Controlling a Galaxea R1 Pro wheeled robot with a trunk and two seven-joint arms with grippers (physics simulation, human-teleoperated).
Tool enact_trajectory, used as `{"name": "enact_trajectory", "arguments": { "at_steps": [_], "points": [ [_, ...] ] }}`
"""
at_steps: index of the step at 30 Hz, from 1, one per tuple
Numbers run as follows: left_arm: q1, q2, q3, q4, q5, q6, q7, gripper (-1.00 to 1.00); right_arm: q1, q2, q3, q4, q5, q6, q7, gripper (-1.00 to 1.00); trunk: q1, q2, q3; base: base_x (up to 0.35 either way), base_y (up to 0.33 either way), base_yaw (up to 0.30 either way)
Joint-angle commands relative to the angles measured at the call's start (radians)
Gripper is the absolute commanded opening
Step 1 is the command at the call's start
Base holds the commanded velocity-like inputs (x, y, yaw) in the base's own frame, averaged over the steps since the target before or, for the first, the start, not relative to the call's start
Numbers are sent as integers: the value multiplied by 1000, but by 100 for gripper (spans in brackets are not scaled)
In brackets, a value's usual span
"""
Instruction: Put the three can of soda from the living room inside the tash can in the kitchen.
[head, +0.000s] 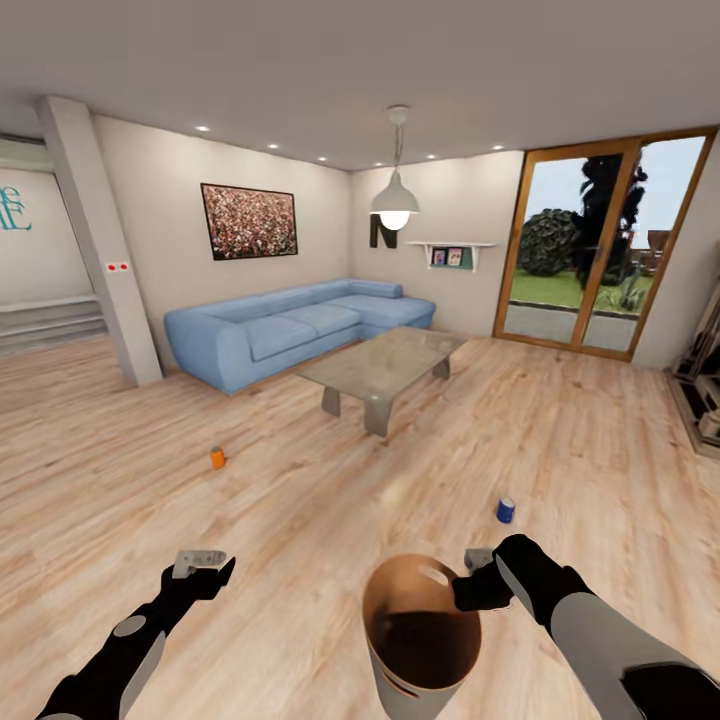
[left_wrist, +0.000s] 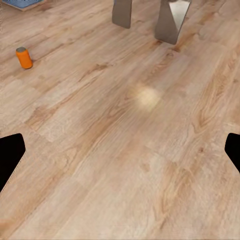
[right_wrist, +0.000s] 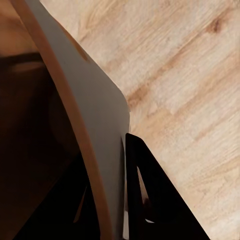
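Our right claw (head: 470, 585) is closed on the rim of the bin (head: 400, 670), one finger (right_wrist: 150, 200) outside the grey wall and the other inside. Our left claw (head: 200, 565) hangs over the bare floor (head: 300, 500) with its fingers wide apart, well to the left of the bin. The blue can (head: 506, 510) stands on the floor just beyond the bin. The orange can (head: 217, 458) stands further, beyond the left claw, between the bin and the sofa (head: 290, 335).

Two soda cans (head: 217, 458), one bin (head: 420, 640)
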Motion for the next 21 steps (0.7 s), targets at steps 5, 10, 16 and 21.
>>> {"name": "enact_trajectory", "arguments": {
  "at_steps": [5, 10, 16, 21],
  "points": [
    [0, 0, -1, 0, -1, 0, 0, 100, 0, 3, -6, 0, -22, 4, 7, -100, 0, 0, 0, 284, 216, 0],
    [0, -1, -1, 1, -1, 0, 0, 100, 1, 7, -5, -1, -21, 2, 7, -100, 0, 0, 0, 283, 216, 0],
    [0, -1, -1, 0, 0, -1, 1, 100, 1, 9, -4, -1, -20, 1, 6, -100, 0, 0, 0, 283, 216, 0],
    [0, -1, -1, 1, -1, -1, 1, 100, 1, 11, -5, -3, -20, 0, 6, -100, 0, 0, 0, 283, 216, -6]
  ]
}}
